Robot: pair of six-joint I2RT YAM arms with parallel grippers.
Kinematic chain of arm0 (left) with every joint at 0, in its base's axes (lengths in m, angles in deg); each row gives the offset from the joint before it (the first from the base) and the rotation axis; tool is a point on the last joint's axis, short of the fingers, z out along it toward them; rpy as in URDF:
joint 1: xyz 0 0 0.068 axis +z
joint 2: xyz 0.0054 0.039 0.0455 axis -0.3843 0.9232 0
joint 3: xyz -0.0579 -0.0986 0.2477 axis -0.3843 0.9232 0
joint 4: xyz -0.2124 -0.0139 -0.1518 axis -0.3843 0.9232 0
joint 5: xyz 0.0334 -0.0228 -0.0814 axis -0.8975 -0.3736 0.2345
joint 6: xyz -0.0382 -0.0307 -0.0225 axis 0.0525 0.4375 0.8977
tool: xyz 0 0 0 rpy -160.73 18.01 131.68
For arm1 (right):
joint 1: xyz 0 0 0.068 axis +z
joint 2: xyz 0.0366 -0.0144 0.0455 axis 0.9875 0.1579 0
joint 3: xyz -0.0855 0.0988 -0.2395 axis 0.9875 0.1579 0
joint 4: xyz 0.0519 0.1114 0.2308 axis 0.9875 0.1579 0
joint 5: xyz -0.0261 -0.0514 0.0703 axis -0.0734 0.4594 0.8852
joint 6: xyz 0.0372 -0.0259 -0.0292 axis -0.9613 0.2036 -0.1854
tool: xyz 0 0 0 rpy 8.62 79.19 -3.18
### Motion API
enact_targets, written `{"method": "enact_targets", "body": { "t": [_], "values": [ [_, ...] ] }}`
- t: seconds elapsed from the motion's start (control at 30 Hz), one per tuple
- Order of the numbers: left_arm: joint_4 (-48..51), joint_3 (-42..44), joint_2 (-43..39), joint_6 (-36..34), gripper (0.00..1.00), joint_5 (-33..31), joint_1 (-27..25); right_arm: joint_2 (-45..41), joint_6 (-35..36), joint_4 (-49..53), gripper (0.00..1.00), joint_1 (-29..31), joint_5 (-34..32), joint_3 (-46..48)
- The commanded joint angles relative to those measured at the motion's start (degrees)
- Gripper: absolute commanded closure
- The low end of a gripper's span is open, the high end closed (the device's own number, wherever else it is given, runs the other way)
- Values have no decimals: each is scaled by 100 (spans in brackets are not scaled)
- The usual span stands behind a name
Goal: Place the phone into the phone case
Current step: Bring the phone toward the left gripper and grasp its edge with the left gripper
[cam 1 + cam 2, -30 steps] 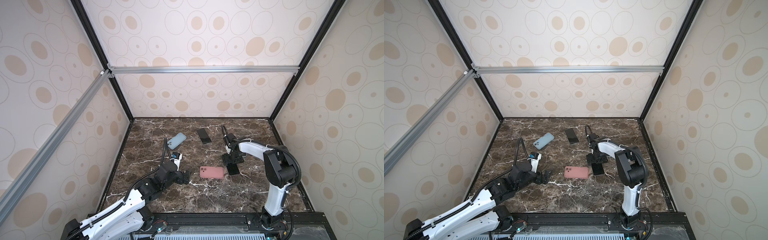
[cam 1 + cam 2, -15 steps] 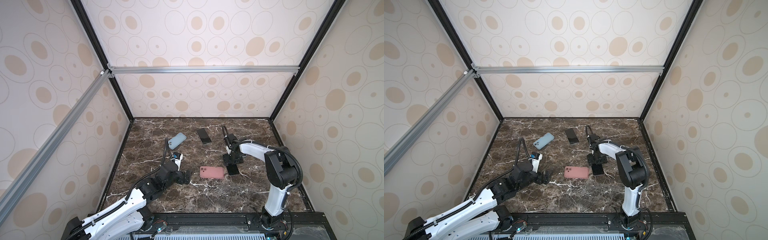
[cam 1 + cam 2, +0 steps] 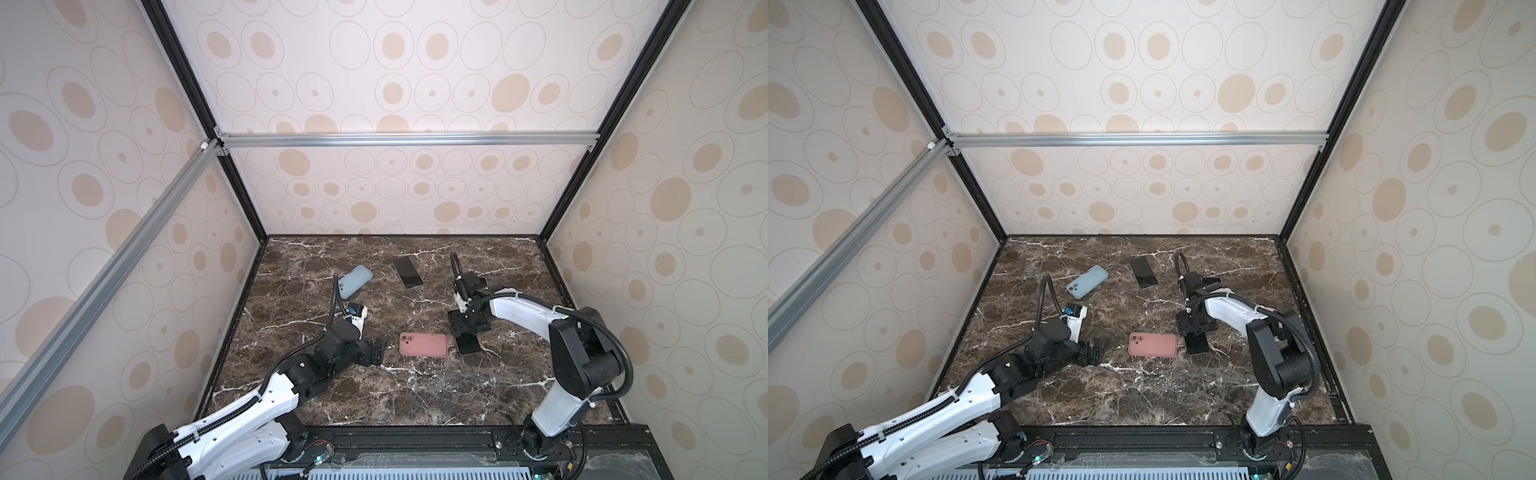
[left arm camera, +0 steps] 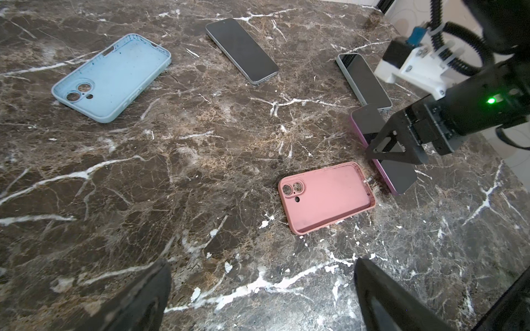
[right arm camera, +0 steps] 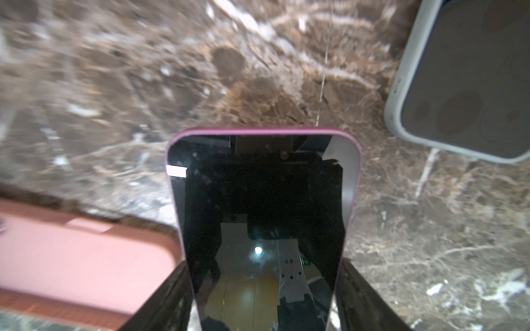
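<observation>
- The right gripper (image 3: 465, 337) has drawn its jaws in over the last second and now stands astride the magenta-edged phone (image 5: 262, 186). In the right wrist view a finger sits against each long edge. The phone reads sharp while the marble tabletop (image 5: 143, 71) behind it smears, so we judge the grip made.
- The phone itself has barely shifted in both top views. It sits screen up, just beside the short end of the pink phone case (image 4: 327, 197), the end away from the camera cut-outs. We cannot tell whether it has cleared the marble yet.
- The case has not moved; it lies open side up and empty between the two grippers.
- The left gripper (image 4: 262, 265) has crept slightly nearer the case's camera end. Its jaws stand wide, it holds nothing, and it is not touching the case.
- For the task, we take the pick as done or nearly so. The phone lies roughly across the case's length, so the next move calls for a lift, a turn and a level lowering into the rim.
- The blue case (image 4: 111, 77), the dark phone (image 4: 242, 51) and the pale-edged phone (image 4: 364, 81) lie farther back, as before.
</observation>
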Motion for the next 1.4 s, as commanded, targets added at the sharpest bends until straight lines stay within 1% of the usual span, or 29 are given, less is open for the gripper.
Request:
{"method": "enact_targets", "body": {
  "t": [0.0, 0.2, 0.33, 0.6, 0.8, 0.97, 1.3, 1.37],
  "values": [
    [-326, -223, 141, 90, 0, 346, 63, -440, 126, -206, 72, 86, 253, 91],
    [-930, -280, 366, 102, 0, 1478, 227, -992, 338, -641, 73, 510, 677, 366],
    [-1260, -345, 475, 214, 0, 2270, 443, -1303, 399, -983, 74, 801, 908, 548],
    [-2008, -228, 458, 650, 4, 3581, 1031, -1710, 520, -1416, 77, 1408, 922, 639],
    [-2474, -120, 620, 824, 8, 4303, 1199, -1805, 746, -1290, 77, 1758, 865, 409],
    [-2506, -153, 791, 937, 18, 4487, 1256, -1883, 808, -1289, 78, 1990, 772, 268],
    [-2502, -154, 952, 1184, 31, 4630, 1450, -1888, 869, -1250, 78, 2360, 595, 147],
    [-2720, -123, 961, 1236, 33, 4690, 1469, -1863, 912, -1141, 79, 2397, 588, 59]
  ]
}}
